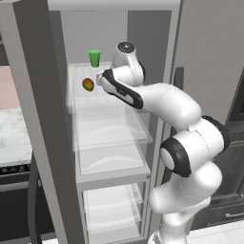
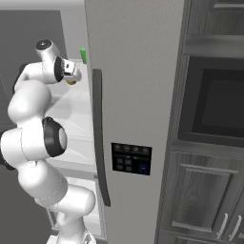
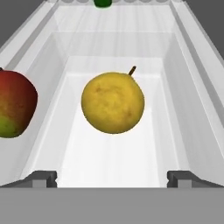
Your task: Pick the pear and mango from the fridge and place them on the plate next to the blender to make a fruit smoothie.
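The fridge (image 1: 40, 119) stands open, and my gripper (image 1: 99, 78) reaches onto its upper glass shelf. In the hand view the plain yellow pear (image 3: 113, 103) lies straight ahead of my gripper (image 3: 112, 178), a short way beyond the open fingertips (image 3: 43, 177), which hold nothing. The red-and-green mango (image 3: 15, 105) lies to the pear's left, at the edge of that view. From the left base view the mango (image 1: 87, 84) sits just left of the hand. A sliver of the pear (image 2: 71, 82) shows under the hand (image 2: 75, 70). The plate and the blender are out of view.
A green cup (image 1: 94, 57) stands at the back of the same shelf, also seen as the cup (image 3: 103, 2). Clear shelves and drawers (image 1: 112, 143) lie below. The fridge's closed grey door (image 2: 138, 95) with its handle is right of the arm, a wall oven (image 2: 214, 105) beyond.
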You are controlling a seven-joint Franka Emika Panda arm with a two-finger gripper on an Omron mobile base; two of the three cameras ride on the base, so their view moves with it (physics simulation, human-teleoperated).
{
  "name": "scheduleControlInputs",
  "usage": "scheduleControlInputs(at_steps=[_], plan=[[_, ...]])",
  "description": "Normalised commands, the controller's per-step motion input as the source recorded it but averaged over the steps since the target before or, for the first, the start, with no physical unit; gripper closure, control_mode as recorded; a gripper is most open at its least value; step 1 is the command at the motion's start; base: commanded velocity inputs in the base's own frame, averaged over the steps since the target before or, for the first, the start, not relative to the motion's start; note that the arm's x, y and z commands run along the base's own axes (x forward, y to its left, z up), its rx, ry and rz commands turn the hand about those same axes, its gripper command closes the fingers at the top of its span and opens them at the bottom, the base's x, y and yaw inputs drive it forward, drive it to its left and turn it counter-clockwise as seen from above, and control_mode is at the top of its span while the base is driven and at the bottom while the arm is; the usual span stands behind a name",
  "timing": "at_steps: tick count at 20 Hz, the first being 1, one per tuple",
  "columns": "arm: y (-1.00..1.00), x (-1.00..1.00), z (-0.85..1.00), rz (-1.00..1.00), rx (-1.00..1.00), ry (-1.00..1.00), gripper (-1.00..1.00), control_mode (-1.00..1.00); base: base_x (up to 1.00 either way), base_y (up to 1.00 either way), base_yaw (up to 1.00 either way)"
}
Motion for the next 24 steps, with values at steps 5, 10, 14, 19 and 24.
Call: scheduleControlInputs(at_steps=[5, 10, 14, 19, 24], plan=[[0.0, 0.34, -0.13, 0.0, 0.0, 0.0, -1.0, -1.0, 0.0, 0.0, 0.0], [0.0, 0.33, -0.13, 0.0, 0.0, 0.0, -1.0, -1.0, 0.0, 0.0, 0.0], [0.0, 0.3, -0.11, 0.0, 0.0, 0.0, -1.0, -1.0, 0.0, 0.0, 0.0], [0.0, 0.25, -0.11, 0.0, 0.0, 0.0, -1.0, -1.0, 0.0, 0.0, 0.0], [0.0, 0.29, -0.07, 0.0, 0.0, 0.0, 1.0, -1.0, 0.0, 0.0, 0.0]])
